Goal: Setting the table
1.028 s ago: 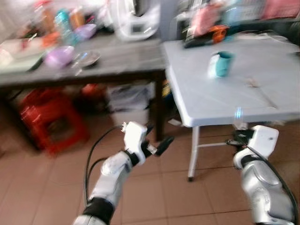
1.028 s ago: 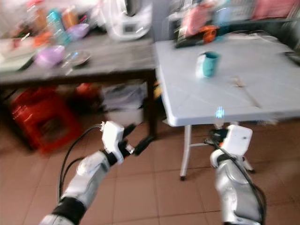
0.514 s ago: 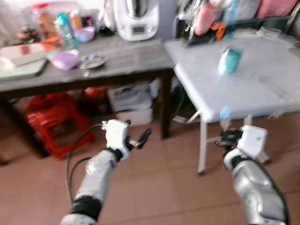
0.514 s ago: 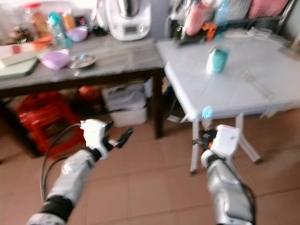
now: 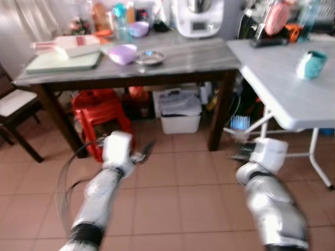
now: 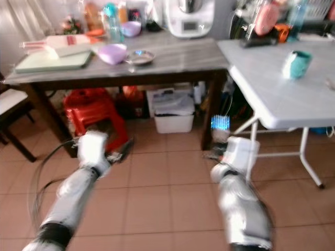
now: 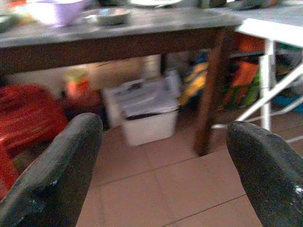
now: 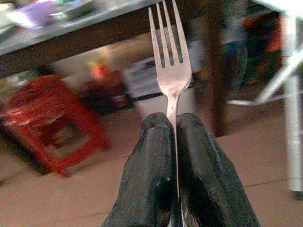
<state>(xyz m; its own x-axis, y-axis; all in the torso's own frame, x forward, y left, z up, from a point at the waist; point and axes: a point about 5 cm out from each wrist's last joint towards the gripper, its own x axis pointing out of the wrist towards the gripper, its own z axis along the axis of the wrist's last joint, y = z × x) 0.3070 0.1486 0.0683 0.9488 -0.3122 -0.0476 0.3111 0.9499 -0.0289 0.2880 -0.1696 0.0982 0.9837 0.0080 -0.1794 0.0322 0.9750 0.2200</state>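
The right claw is pinching a fork by its handle; the left claw is hanging spread. Walking jolts risk loosening that thin grip, dropping it short of the dark surface ahead.

Teal cup on white table

Home kitchen/dining area: terracotta tile floor, dark wooden surface with bowls, bottles and a white kitchen appliance, red plastic stool underneath, white folding surface beside.
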